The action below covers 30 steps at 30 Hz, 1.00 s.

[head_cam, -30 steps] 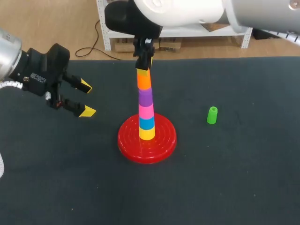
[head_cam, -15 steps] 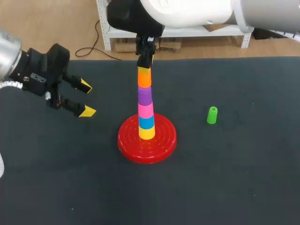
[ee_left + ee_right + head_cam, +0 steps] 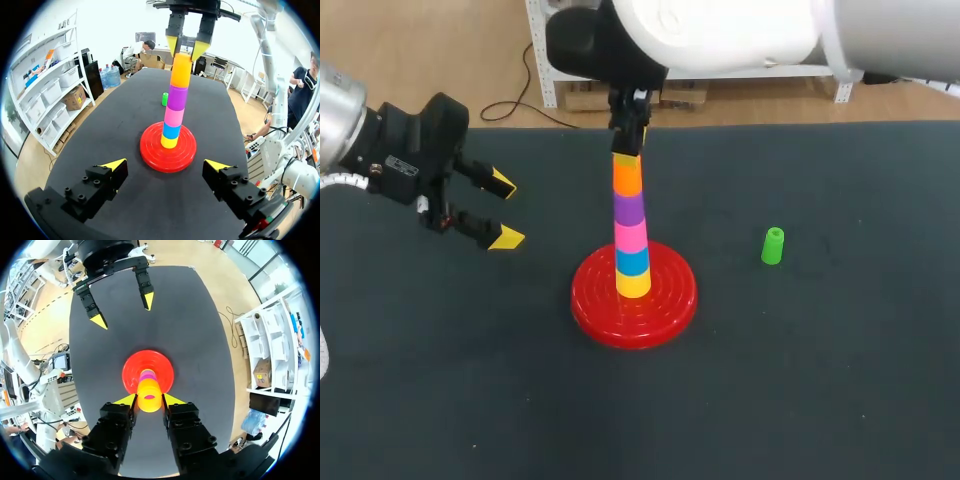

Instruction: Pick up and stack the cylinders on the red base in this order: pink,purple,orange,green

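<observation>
With our left gripper [image 3: 505,210] open at left and our right gripper [image 3: 625,148] atop the orange cylinder [image 3: 628,175], grip unclear, the green cylinder [image 3: 773,246] standing right of the red base [image 3: 672,300] looks light, rigid and slick, so its mid-height sides suit a pinch.

Red base [image 3: 595,305] (concentric rings); orange cylinder [image 3: 628,174]; green cylinder [image 3: 773,246]; dark table [image 3: 820,380].

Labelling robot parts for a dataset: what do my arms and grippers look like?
Left arm: silver-grey, with a white ribbed cable. Right arm: glossy white. Left gripper and right gripper: black bodies, black bolted fingers, bright yellow wedge tips.
</observation>
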### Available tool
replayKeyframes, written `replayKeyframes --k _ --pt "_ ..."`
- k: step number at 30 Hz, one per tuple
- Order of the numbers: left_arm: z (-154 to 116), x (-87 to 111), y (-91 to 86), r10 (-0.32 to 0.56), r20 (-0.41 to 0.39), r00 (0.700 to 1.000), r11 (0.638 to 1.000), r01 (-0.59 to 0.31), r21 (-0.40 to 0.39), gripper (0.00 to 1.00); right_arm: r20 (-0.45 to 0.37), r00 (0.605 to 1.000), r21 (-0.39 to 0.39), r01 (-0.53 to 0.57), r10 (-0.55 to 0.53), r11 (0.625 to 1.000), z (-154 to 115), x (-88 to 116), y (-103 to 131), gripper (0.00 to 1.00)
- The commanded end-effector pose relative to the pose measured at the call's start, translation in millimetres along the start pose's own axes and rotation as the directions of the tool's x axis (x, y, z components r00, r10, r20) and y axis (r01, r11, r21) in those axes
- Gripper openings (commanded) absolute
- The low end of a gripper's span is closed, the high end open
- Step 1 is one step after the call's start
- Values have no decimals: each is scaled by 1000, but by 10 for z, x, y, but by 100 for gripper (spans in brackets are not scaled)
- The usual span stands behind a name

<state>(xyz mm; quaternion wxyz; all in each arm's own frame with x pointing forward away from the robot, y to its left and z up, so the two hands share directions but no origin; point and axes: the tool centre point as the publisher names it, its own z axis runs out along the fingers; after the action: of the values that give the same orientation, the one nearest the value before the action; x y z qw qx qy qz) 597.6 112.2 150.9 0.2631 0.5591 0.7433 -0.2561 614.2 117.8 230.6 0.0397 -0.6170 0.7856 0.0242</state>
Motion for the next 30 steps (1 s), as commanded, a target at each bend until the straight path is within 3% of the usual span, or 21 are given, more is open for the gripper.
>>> replayKeyframes --k 1,13,17,18,19,20,26,30 --pt "3 8 -4 1 2 1000 1000 -1 -1 100 -5 1000 5 -4 4 1000 45 -10 -6 0" --pt "3 8 -4 1 2 1000 1000 -1 -1 100 -67 998 19 -16 17 1000 278 -26 -43 0" --pt "3 8 -4 1 2 1000 1000 -1 -1 100 -7 1000 36 12 -11 999 184 16 -58 0" --pt "3 8 -4 1 2 1000 1000 -1 -1 100 19 1000 45 11 -12 999 110 40 -76 30" --pt "3 8 -4 1 2 1000 1000 -1 -1 100 22 1000 47 10 -11 999 98 45 -80 49" --pt "3 8 -4 1 2 1000 1000 -1 -1 100 60 998 51 -10 7 999 14 83 -125 100" --pt "3 8 -4 1 2 1000 1000 -1 -1 100 157 982 78 -115 102 990 -211 342 -379 100" --pt "3 8 -4 1 2 1000 1000 -1 -1 100 162 959 105 -250 232 962 -116 613 -663 100"
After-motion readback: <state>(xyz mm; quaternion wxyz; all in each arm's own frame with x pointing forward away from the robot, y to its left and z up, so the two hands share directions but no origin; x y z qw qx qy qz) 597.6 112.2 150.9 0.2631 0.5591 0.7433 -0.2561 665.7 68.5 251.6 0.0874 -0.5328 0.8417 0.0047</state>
